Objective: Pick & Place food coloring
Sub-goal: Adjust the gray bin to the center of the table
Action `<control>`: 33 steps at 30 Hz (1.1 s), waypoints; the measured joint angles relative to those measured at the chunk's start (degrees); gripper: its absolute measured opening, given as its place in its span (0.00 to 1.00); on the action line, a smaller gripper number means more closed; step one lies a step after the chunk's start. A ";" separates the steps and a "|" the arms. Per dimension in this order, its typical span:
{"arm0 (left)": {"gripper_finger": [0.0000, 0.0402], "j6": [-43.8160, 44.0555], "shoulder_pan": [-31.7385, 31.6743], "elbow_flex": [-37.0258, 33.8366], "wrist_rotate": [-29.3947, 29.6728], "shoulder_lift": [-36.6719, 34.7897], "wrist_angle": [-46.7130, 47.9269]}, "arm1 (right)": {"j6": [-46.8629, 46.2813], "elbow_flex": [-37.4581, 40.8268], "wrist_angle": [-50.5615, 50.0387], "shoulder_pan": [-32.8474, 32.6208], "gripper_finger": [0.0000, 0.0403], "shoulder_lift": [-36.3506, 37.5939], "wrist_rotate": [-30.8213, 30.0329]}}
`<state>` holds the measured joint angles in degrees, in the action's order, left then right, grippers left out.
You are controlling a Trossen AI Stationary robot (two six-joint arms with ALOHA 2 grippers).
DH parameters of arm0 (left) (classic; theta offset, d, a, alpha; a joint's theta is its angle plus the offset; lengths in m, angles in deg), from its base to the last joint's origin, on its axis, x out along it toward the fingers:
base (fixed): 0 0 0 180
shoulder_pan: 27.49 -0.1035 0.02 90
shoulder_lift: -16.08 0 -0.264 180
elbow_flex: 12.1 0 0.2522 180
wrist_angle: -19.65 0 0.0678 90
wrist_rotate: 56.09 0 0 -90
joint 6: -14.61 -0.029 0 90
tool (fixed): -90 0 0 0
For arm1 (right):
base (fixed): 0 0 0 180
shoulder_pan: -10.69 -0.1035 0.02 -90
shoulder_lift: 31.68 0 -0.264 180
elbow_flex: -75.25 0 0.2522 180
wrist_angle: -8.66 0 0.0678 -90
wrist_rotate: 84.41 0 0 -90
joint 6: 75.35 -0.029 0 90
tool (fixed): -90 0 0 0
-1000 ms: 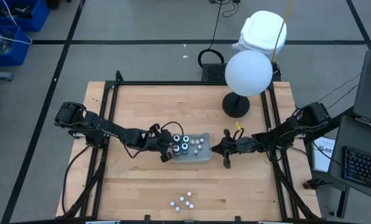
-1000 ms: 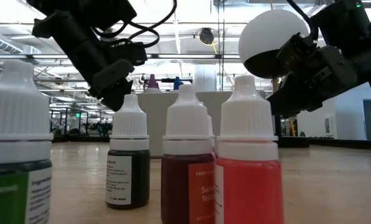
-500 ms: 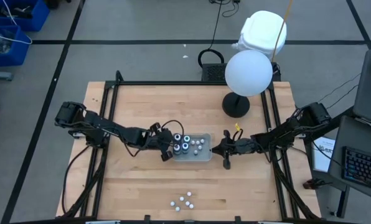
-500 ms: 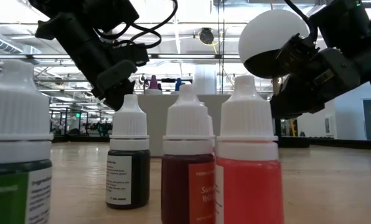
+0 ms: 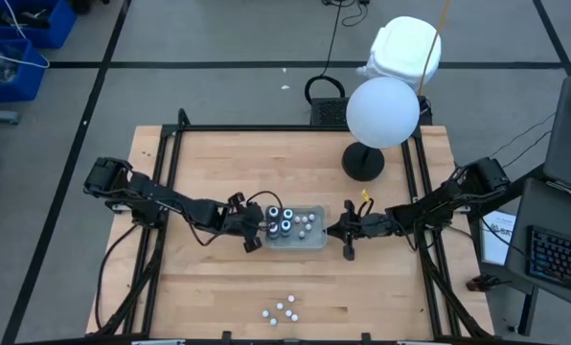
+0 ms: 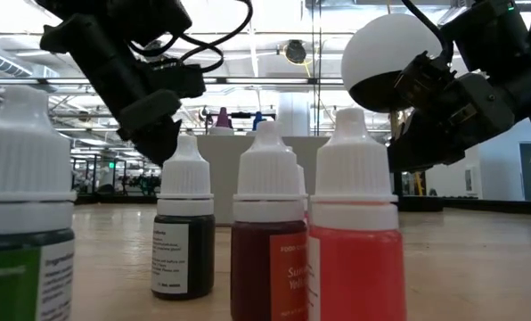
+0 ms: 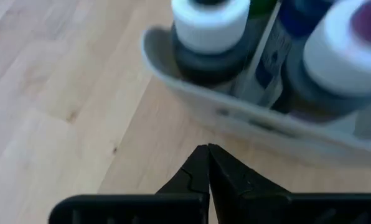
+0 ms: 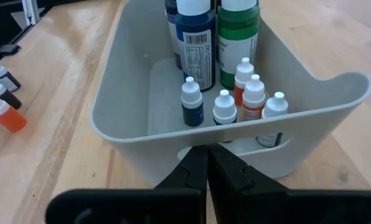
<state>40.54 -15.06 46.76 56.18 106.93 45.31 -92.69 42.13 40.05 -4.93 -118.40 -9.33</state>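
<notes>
A clear tray (image 5: 309,241) sits mid-table. At its left end stand larger bottles (image 5: 278,219), dark with whitish tops; in the right wrist view they are the tall blue and green bottles (image 8: 201,31). Small dropper bottles (image 8: 235,99) fill its right end. My left gripper (image 5: 251,237) is shut, its tips (image 7: 208,149) low over the table just short of the tray's left wall (image 7: 192,93). My right gripper (image 5: 330,230) is shut, its tips (image 8: 207,149) at the tray's right wall (image 8: 142,134). My left gripper's shut tips stand just before the tray's left wall (image 7: 223,115); I cannot tell whether they touch it. My right gripper's shut tips come nearly level from the table's right side at the tray's right wall (image 8: 192,140), below its rim; I cannot tell whether they touch.
Several loose dropper bottles (image 5: 281,309) stand near the table's near edge; up close in the low view they show green, black, dark red and orange (image 6: 267,241). A white globe lamp (image 5: 381,110) on a black base (image 5: 362,161) stands at the back right.
</notes>
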 joint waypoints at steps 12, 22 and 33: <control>0.03 -1.47 4.05 0.00 1.76 0.00 2.85 | 0.20 -0.02 -1.00 0.06 0.00 0.04 2.53; 0.01 -6.52 10.90 0.00 5.83 -0.02 -2.02 | -1.47 -0.07 -11.86 -0.02 0.00 5.32 3.24; 0.01 -10.78 11.55 0.09 4.38 -0.70 -4.76 | -1.36 3.75 -12.56 -0.98 0.00 11.32 3.20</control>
<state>29.76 -3.52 46.85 60.57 106.23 40.55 -94.05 45.88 27.50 -5.92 -107.08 -6.12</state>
